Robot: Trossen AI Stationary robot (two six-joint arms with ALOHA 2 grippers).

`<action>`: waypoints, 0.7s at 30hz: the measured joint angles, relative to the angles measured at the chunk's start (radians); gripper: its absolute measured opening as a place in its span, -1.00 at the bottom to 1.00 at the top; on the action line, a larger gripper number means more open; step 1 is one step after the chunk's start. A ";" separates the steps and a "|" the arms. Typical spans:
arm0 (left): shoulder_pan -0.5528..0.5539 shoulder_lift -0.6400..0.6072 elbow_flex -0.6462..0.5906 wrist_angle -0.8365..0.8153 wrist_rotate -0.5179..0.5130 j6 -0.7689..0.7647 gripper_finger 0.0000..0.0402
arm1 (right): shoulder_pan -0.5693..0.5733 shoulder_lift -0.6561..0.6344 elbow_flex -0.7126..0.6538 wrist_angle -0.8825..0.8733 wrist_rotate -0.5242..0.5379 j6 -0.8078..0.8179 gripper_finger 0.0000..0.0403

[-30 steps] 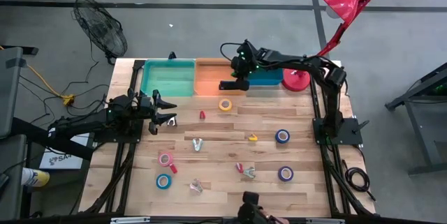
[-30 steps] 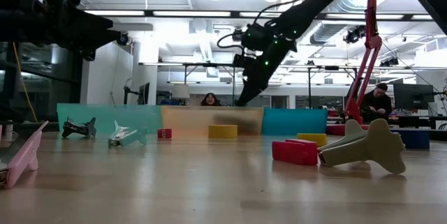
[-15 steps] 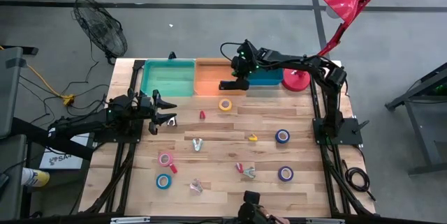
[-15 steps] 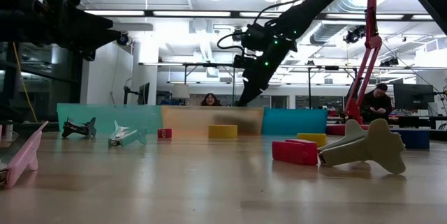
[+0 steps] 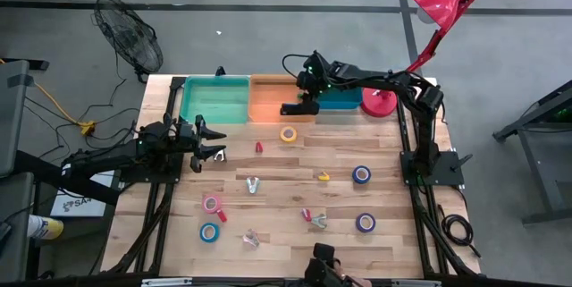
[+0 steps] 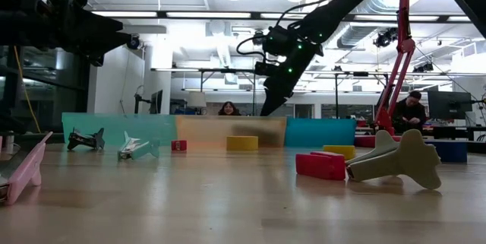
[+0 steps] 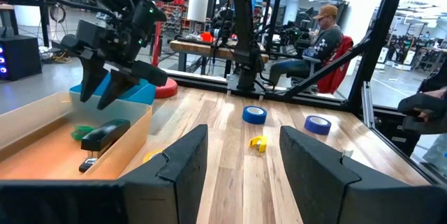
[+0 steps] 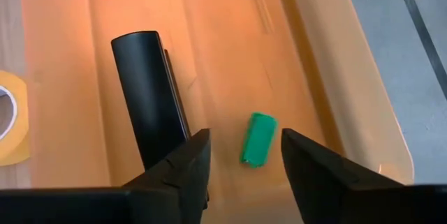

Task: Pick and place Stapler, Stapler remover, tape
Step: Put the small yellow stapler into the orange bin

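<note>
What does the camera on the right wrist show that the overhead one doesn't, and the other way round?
The right wrist view shows more clearly than the high view the small green piece lying in the orange bin beside the black stapler, seen close between the open fingers of the right end effector.

Only the high view shows the whole table: the green bin, the blue bin, the blue tape rolls and the waiting left end effector.

Both show the orange bin with the stapler in it, and the yellow tape roll beside it.

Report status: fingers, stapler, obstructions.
Right gripper open over orange bin. Stapler lies inside, beside green piece. Left gripper idle, open.
</note>
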 joint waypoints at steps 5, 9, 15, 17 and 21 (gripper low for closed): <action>0.000 0.000 0.000 0.000 0.000 0.000 -0.12 | 0.000 0.000 0.000 0.000 0.000 -0.008 -0.04; 0.000 0.000 0.000 0.000 0.000 0.000 -0.12 | 0.000 0.000 0.000 -0.006 0.000 -0.010 0.00; 0.000 0.000 0.000 0.000 0.000 0.000 -0.12 | 0.000 -0.031 0.000 -0.065 0.003 -0.021 -0.01; 0.000 0.000 0.000 0.000 0.000 0.000 -0.12 | 0.000 -0.054 0.000 -0.085 0.004 -0.017 -0.01; 0.000 0.000 0.000 0.000 0.000 0.000 -0.12 | 0.003 -0.106 0.000 -0.140 0.001 0.006 0.00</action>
